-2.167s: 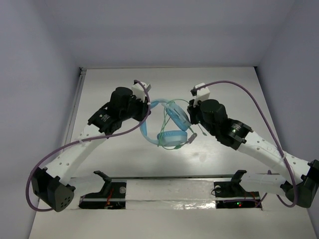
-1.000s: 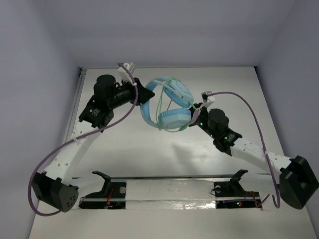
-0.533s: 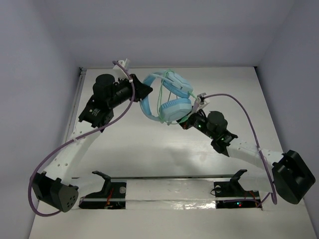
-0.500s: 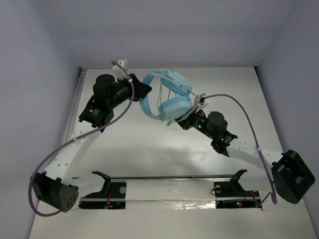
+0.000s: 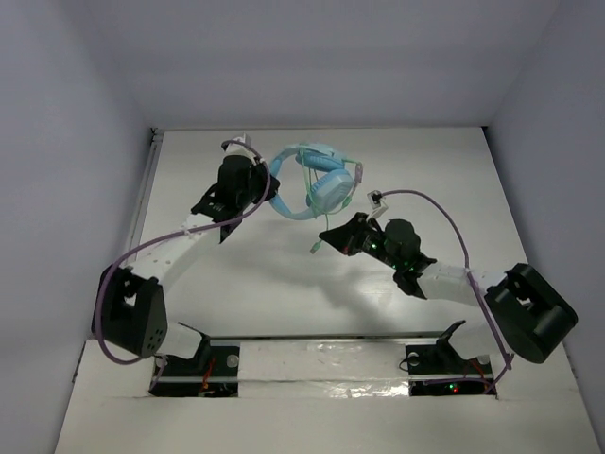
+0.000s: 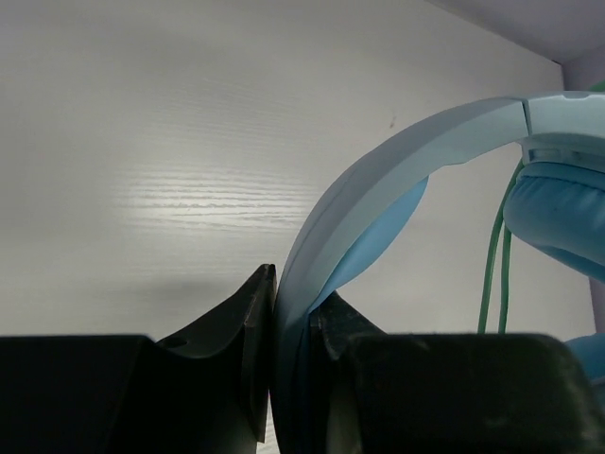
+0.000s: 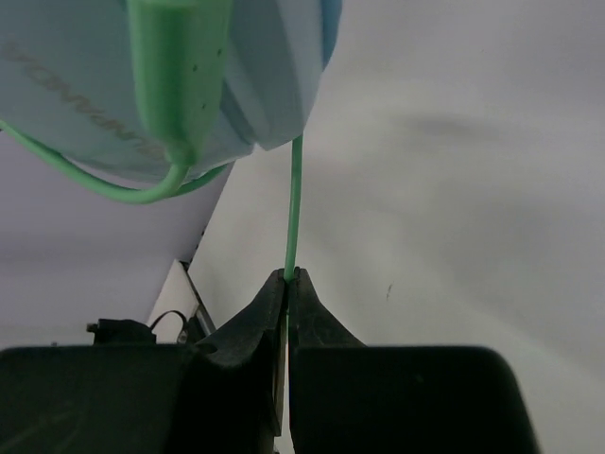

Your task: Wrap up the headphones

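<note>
The light blue headphones (image 5: 317, 182) hang in the air above the back middle of the table. My left gripper (image 5: 267, 194) is shut on their curved headband (image 6: 378, 180), which rises from between my fingers (image 6: 253, 322) in the left wrist view. The earcups (image 5: 328, 192) hang at the right end of the band. My right gripper (image 5: 331, 236) is lower and to the right, shut on the thin pale green cable (image 7: 294, 208). The cable runs up from my right fingertips to an earcup (image 7: 189, 76) close above, with loops lying round that earcup. A loose cable end (image 5: 315, 250) hangs below my right gripper.
The white table (image 5: 284, 293) lies below both arms, with white walls at the back and sides. Thick purple robot cables (image 5: 444, 213) loop beside each arm. Two black mounts (image 5: 203, 355) sit on the near rail.
The left arm has folded in and swung the headphones toward the back. My right gripper has dropped lower and moved left, away from the earcups, still pinching the cable.
</note>
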